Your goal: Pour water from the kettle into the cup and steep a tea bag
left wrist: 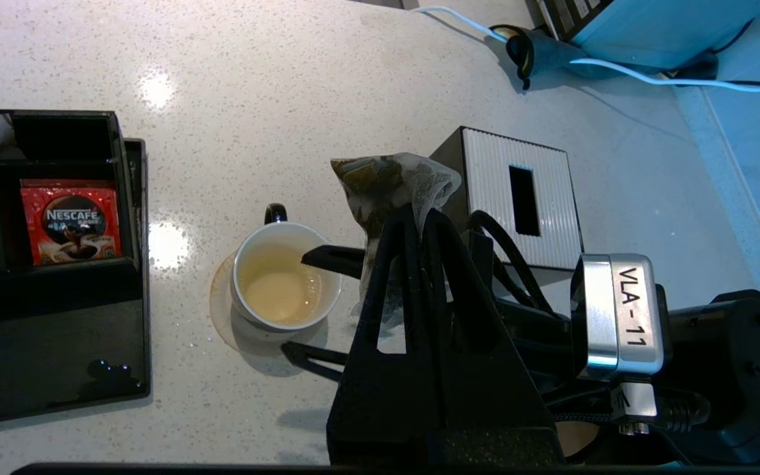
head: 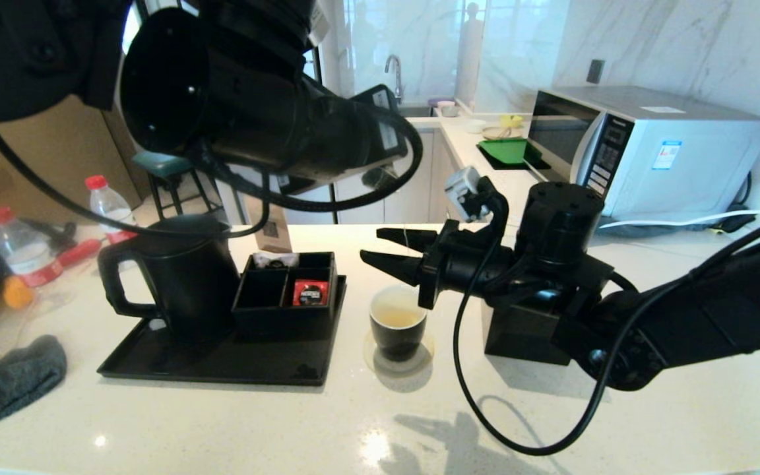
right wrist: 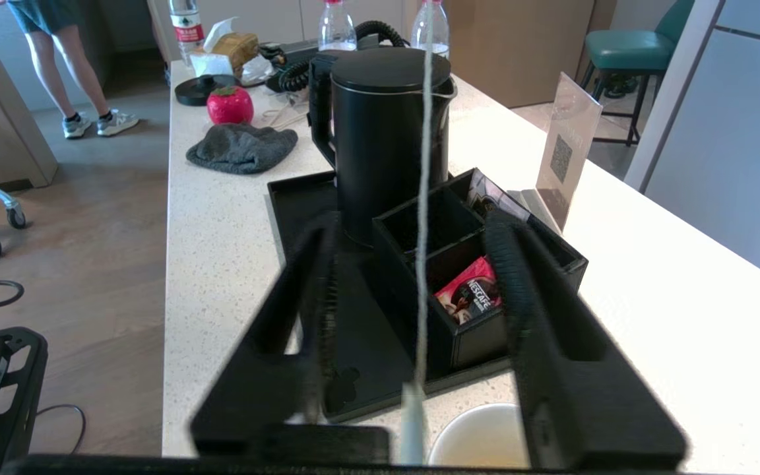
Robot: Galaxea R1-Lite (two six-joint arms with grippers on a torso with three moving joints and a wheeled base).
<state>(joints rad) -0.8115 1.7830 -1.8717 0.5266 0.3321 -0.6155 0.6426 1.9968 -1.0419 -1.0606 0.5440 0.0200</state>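
I see the tea bag point(left wrist: 390, 181), a damp, mottled grey-brown pouch, pinched in my left claw point(left wrist: 419, 218) above the desk point(head: 551, 409), between the cup point(head: 398, 324) and the black cube box point(left wrist: 518, 198). The cup, glossy black with white inside, holds pale yellowish water point(left wrist: 281, 297). My right claw point(head: 386, 254) hangs just above the cup, fingers spread apart, string point(right wrist: 423, 198) dangling between them. The kettle point(head: 182, 277) stands lidded on the tray point(head: 221, 366), left of the cup.
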